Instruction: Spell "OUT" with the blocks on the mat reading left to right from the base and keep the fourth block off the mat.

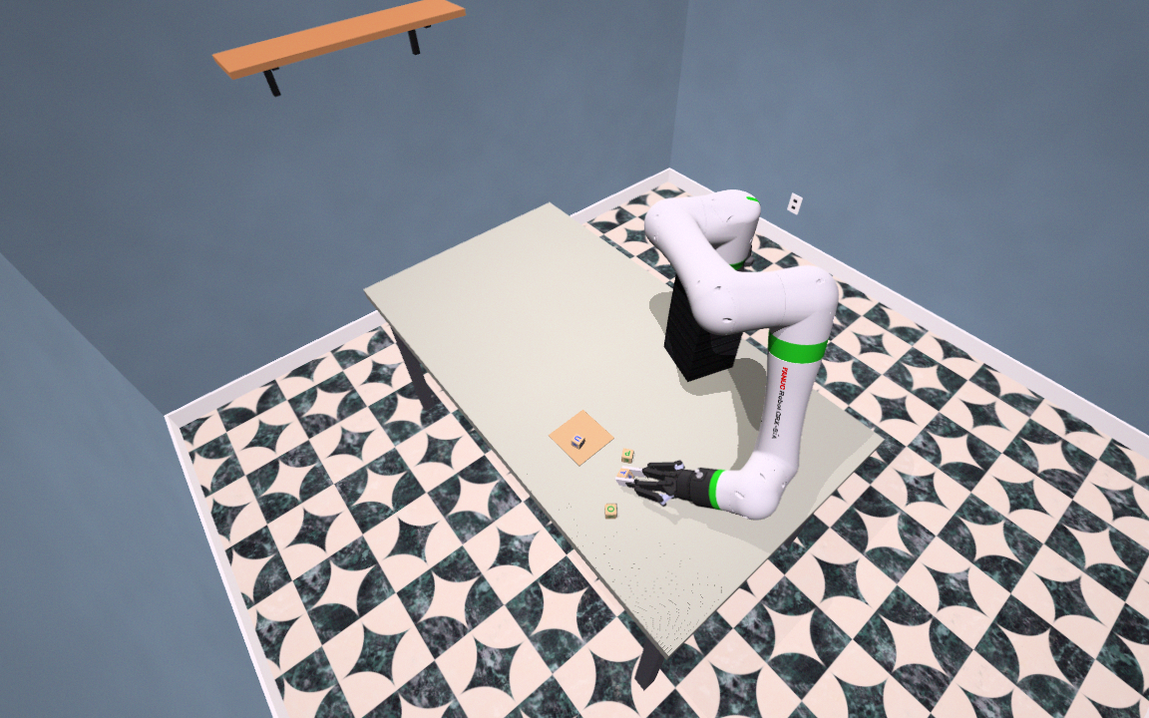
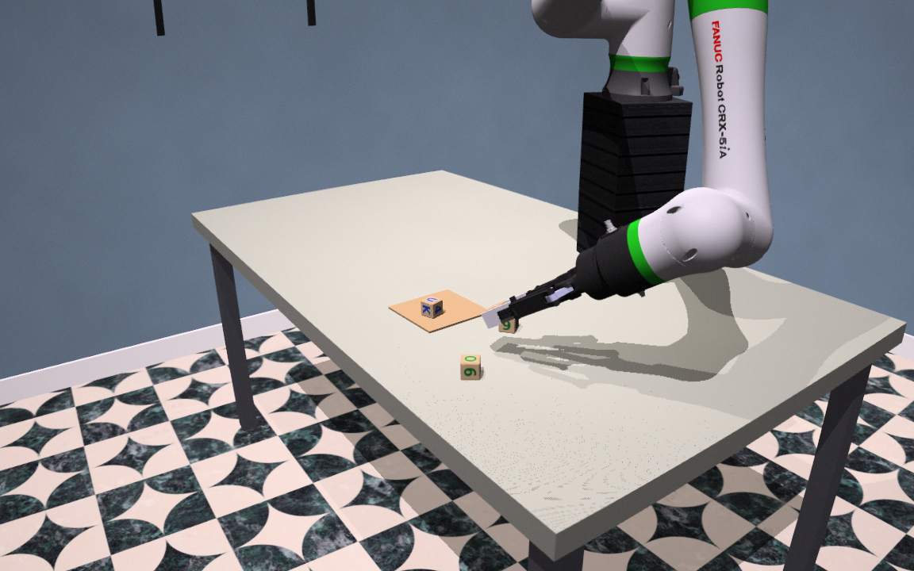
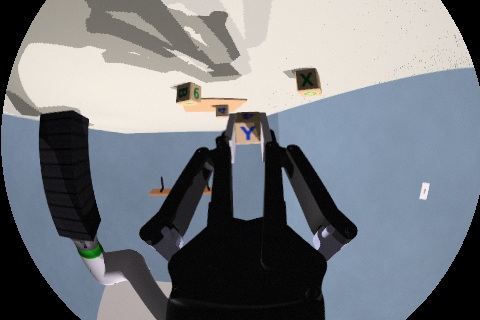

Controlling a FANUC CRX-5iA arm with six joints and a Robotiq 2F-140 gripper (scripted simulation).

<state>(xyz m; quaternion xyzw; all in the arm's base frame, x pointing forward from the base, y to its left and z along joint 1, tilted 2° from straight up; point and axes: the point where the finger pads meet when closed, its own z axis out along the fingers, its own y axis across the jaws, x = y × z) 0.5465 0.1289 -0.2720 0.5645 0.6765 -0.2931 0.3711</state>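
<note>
My gripper [image 1: 628, 476] lies almost level just above the table and is shut on a wooden block [image 2: 493, 317] that shows a blue Y to the wrist camera [image 3: 247, 131]. The orange mat [image 1: 581, 434] lies flat to its left with a blue-lettered block [image 2: 432, 306] on it. A green-lettered block [image 2: 508, 325] stands on the table right behind the fingertips, off the mat's near corner. The block with a green O on top [image 2: 470, 366] stands alone nearer the table's front edge, and it also shows in the wrist view [image 3: 307, 80].
The black robot pedestal [image 2: 632, 166] stands at the back of the table. The table's front edge [image 1: 578, 553] runs close to the O block. An orange shelf [image 1: 337, 35] hangs high on the far wall.
</note>
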